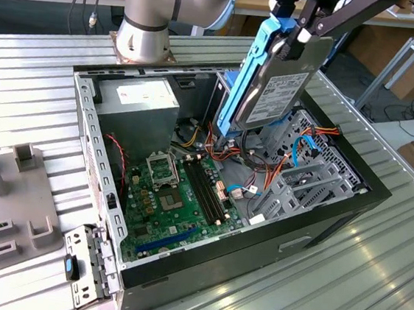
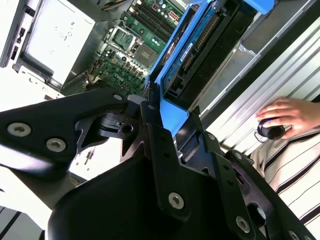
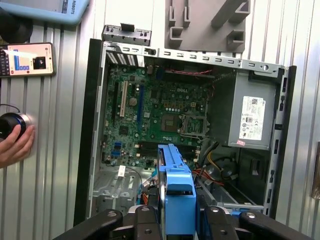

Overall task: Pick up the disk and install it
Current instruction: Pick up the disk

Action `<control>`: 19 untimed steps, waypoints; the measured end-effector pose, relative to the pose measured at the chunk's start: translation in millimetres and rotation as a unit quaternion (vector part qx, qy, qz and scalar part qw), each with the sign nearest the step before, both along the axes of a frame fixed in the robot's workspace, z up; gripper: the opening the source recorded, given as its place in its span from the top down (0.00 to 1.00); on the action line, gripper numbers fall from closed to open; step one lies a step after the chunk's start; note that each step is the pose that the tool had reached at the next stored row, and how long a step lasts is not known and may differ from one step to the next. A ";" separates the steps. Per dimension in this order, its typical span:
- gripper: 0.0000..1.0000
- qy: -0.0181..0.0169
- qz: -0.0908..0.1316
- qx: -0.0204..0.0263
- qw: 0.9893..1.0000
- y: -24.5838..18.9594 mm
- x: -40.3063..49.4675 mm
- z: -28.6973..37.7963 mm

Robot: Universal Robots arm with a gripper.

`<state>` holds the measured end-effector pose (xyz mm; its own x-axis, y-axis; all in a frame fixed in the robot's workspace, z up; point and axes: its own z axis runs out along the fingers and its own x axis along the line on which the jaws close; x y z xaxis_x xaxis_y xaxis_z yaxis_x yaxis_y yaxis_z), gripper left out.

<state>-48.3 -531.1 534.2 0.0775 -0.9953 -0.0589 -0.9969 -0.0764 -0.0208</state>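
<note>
Disk (image 1: 281,96) clamped at upper end by gripper (image 1: 293,40), hanging just below fingers, long axis near upright, slightly tilted, above open computer case (image 1: 218,263), over far-right cabling in exterior view.

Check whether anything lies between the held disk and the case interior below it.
The gripper holds the disk tilted above the open case. Loose cables bunch right under its lower end, beside the cage, and may get in the way.
</note>
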 end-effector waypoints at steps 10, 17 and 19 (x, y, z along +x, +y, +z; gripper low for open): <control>0.63 0.000 0.000 0.000 1.000 -7.1 14.2 0.0; 0.63 0.000 0.000 0.000 1.000 -11.9 14.2 -0.1; 0.63 0.000 0.000 0.000 1.000 -12.4 14.2 -0.1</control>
<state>-34.0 -543.5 534.1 0.0773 -0.9953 -0.0589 -0.9969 -0.0762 -0.0208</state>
